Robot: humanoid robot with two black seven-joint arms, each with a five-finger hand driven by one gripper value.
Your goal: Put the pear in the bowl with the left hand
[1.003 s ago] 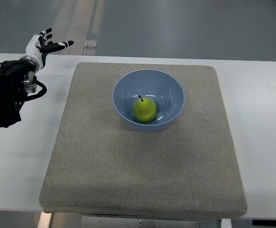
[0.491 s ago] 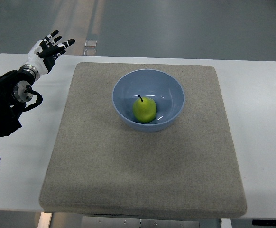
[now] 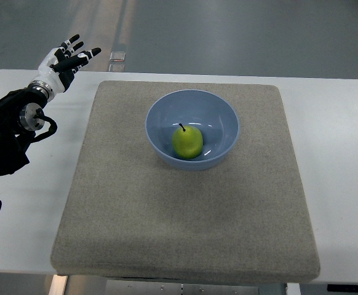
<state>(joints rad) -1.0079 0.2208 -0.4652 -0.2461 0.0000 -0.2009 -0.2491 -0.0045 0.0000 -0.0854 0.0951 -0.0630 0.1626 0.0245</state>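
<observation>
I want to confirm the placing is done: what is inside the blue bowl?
One green pear with a dark stem sits on the bottom of the blue bowl. The spot directly under the pear is covered.

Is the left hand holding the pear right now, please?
No, the pear lies inside the blue bowl, while the left hand is open and empty over the table's far left corner.

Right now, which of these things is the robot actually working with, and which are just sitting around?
Part of the job:
- pear, already lying in the bowl
- bowl, blue, on the mat
- left hand, open, holding nothing, off at the table's far left corner

Just there:
- grey mat
- white table
</observation>
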